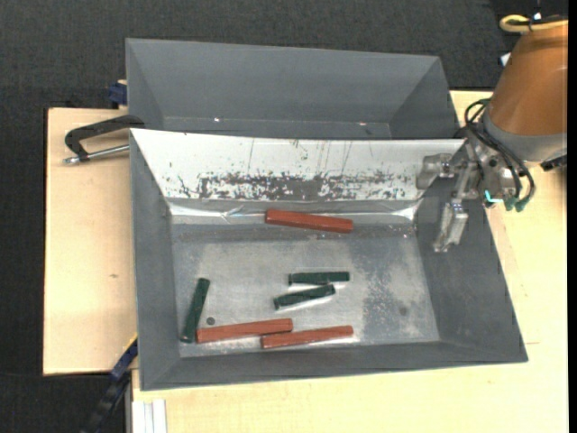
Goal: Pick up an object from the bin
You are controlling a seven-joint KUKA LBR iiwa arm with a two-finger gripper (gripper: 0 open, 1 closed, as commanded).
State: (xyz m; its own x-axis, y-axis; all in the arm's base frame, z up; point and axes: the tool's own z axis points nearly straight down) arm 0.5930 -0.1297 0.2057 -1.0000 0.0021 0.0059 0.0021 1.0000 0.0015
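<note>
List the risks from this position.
1. The gripper hangs over the bin's right sloped wall; a straight descent would likely hit metal.
2. The two middle dark green sticks lie nearly touching, so one grasp might catch both.
3. The rear red stick hugs the back wall, leaving little room.

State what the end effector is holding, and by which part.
Nothing is held. The end effector hangs empty above the bin's sloped wall at the view's right.
</note>
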